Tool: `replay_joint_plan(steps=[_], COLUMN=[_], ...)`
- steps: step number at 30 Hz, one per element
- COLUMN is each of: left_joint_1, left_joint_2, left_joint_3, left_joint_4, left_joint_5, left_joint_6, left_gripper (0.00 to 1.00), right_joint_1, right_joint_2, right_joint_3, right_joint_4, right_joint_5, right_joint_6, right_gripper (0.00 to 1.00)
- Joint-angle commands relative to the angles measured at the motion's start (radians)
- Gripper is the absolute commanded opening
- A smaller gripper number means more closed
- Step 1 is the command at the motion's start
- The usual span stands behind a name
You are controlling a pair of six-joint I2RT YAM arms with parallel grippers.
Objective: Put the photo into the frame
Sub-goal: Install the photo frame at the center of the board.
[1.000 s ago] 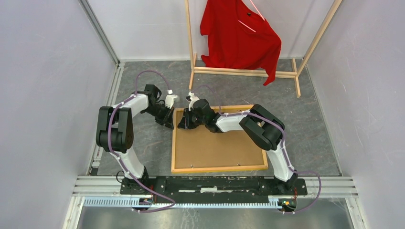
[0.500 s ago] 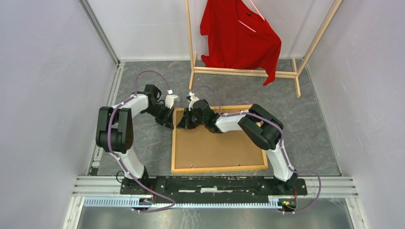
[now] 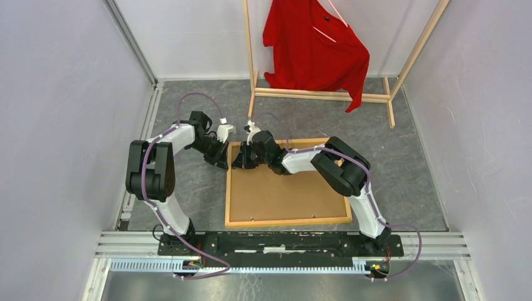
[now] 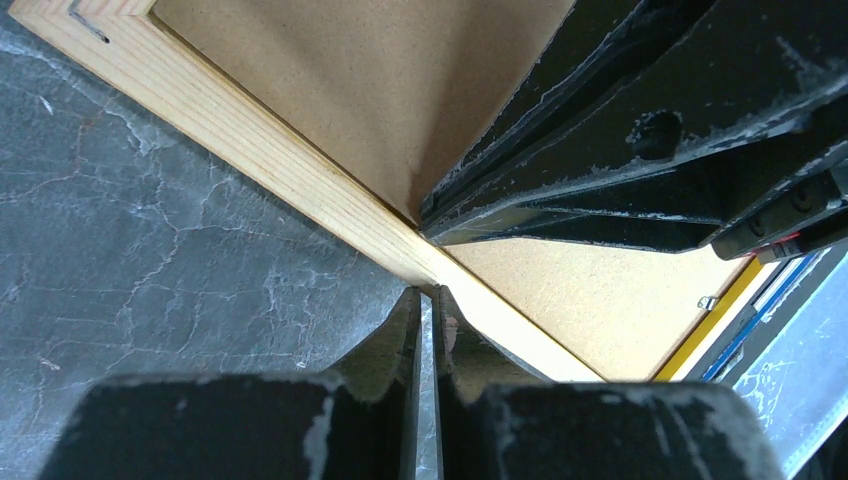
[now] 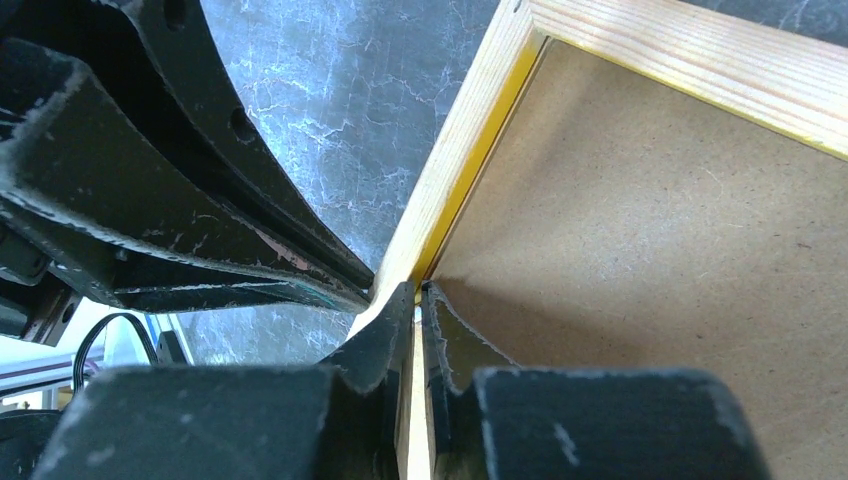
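The frame (image 3: 288, 221) lies face down on the grey table, its light wood back up, with a brown backing board (image 3: 282, 191) inside it. The photo is hidden. My left gripper (image 3: 223, 164) is shut, its tips (image 4: 427, 292) against the outer side of the frame's left rail (image 4: 250, 140), grey table showing through the slit. My right gripper (image 3: 239, 164) comes from the other side. Its jaws (image 5: 418, 288) are shut to a thin slit over the same rail (image 5: 460, 150), beside the yellow inner edge. The two grippers nearly touch tip to tip.
A wooden clothes rack (image 3: 320, 95) with a red shirt (image 3: 313, 44) stands at the back of the table. Grey walls close in left and right. An aluminium rail (image 3: 282, 241) runs along the near edge by the arm bases.
The right arm has crept slightly left along the frame's far left corner and its jaws have narrowed. The left arm and the frame have not moved.
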Motion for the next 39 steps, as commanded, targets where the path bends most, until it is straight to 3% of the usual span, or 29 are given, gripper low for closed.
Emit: replay_joint_plan(steps=[1, 17, 39], left_joint_1=[-0.008, -0.008, -0.008], left_joint_2=[-0.006, -0.017, -0.015], left_joint_3=[-0.015, -0.018, -0.013], left_joint_4=[0.058, 0.058, 0.058], left_joint_5=[-0.052, -0.065, -0.067], left_joint_6=[0.001, 0.007, 0.006], left_gripper=[0.12, 0.12, 0.11], right_joint_1=[0.008, -0.064, -0.017], right_joint_2=[0.015, -0.006, 0.028], right_joint_3=[0.036, 0.050, 0.063], right_joint_4=[0.013, -0.050, -0.058], right_joint_5=[-0.023, -0.049, -0.102], right_joint_6=[-0.003, -0.057, -0.065], right_gripper=[0.11, 0.00, 0.00])
